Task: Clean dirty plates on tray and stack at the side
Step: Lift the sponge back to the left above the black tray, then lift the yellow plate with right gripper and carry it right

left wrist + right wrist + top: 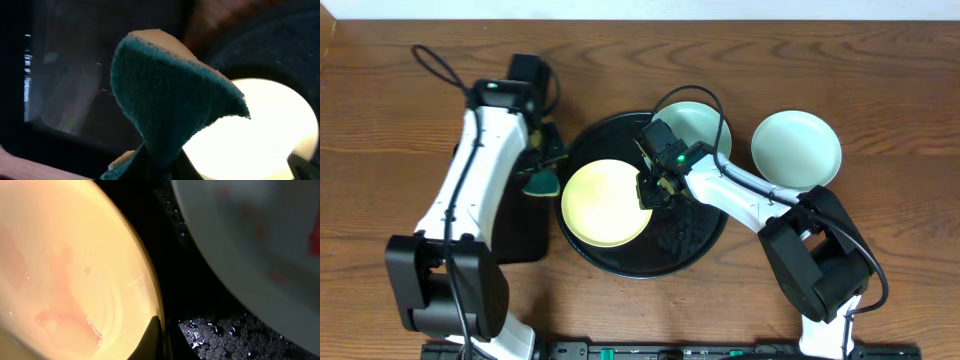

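The large round black tray [705,240] sits mid-table. The pale yellow plate [605,203] lies on its left half with a faint red-orange smear [55,295]. My right gripper [653,190] is shut on the yellow plate's right rim, one finger inside the rim [161,340]. A mint-blue plate [700,125] with red specks [250,235] lies at the tray's back right. A second mint-blue plate [796,150] rests on the bare wood to the right. My left gripper [545,168] is shut on a green sponge [541,183] [170,95] just left of the tray.
A smaller rectangular black tray [520,235] lies under my left arm. The round tray's floor is wet with droplets [225,330]. Cables run along my arms.
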